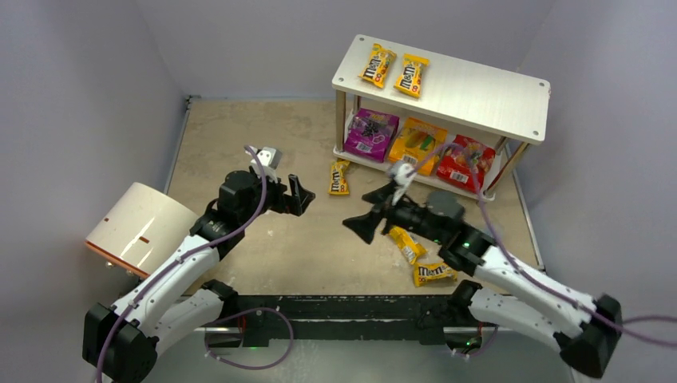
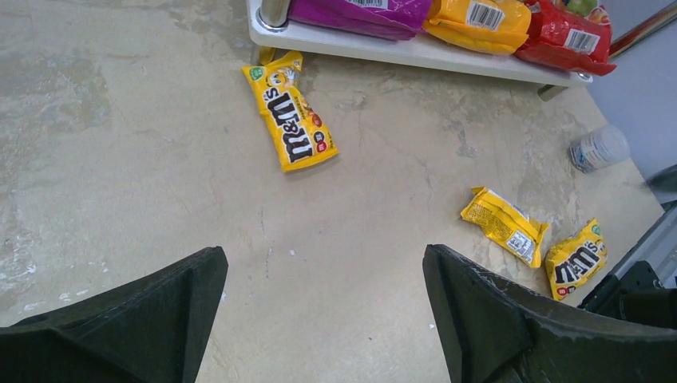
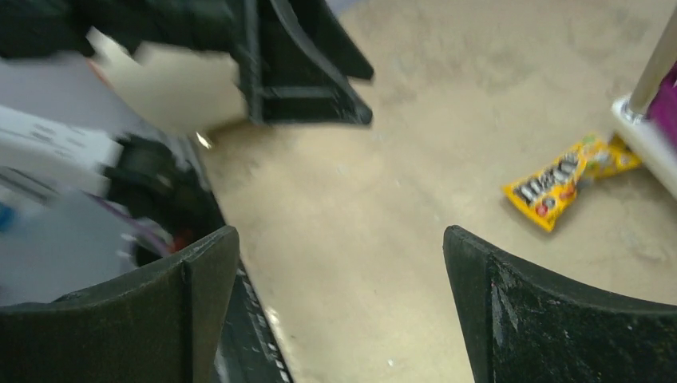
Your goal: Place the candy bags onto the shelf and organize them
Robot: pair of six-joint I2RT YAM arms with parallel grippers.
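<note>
The left half of my right wrist view is smeared; I think that's the other arm there. Nearest me, one yellow packet [image 1: 433,273] lies clear, and a second packet [image 1: 405,243] is half under the right arm. Both arms reach over mid-table, left gripper [image 1: 294,194] and right gripper [image 1: 371,214] facing each other, jaws wide, empty. A third packet [image 1: 339,177] lies at 2 o'clock from the left gripper, by the shelf [image 1: 479,96] post. The purple pouch [image 1: 371,133], orange pouch [image 1: 415,144] and red pouch [image 1: 465,162] fill the lower board; a fourth packet [image 1: 377,65] and fifth packet [image 1: 411,75] lie on top.

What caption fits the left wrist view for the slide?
Open left pincer over the table: three M&M's packets loose ahead, purple, orange and red pouches on the shelf's lower board.
</note>
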